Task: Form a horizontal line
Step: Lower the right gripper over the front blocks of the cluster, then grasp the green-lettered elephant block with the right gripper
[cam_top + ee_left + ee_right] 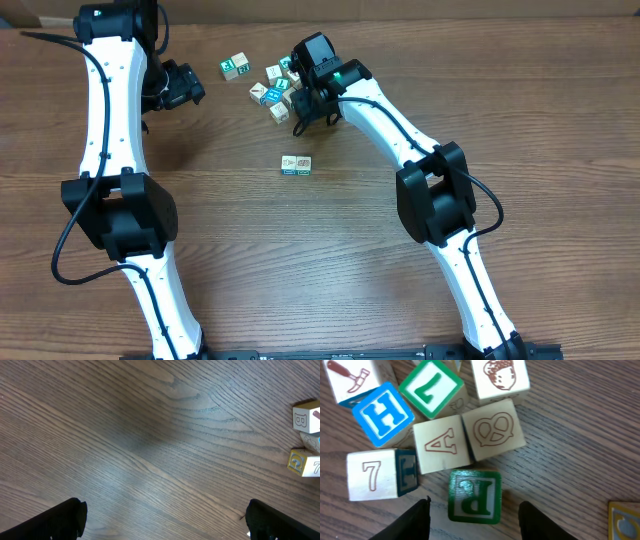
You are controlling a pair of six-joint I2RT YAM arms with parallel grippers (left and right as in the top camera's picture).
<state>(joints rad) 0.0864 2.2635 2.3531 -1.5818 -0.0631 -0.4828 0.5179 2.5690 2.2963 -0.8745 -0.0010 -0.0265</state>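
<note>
The step in hand is fetching another cube for the line (296,165). So far the line is two cubes touching side to side, lying on the robot's side of the pile (275,88) and apart from it.

The right gripper (475,522) is down at the near edge of the pile with its jaws half open and closing. The green P cube (474,497) sits in the gap just ahead of the fingertips, and neither finger touches it. This cube is the likely pick, as it juts out of the pile toward the gripper. Its far face lies against or very near the A cube (442,445), though I cannot tell whether they touch.

The next move likely calls for a short advance until the fingers flank the P cube. A square close on its two free sides would follow, without nudging the A cube or the 7 cube (370,480) to its left. After that comes a lift and a carry away from the pile to one end of the line, with the cube set down flush and level with the two already there.

The left gripper (165,520) hangs to the left of the pile, jaws released and nothing between them, over bare table (150,435).
</note>
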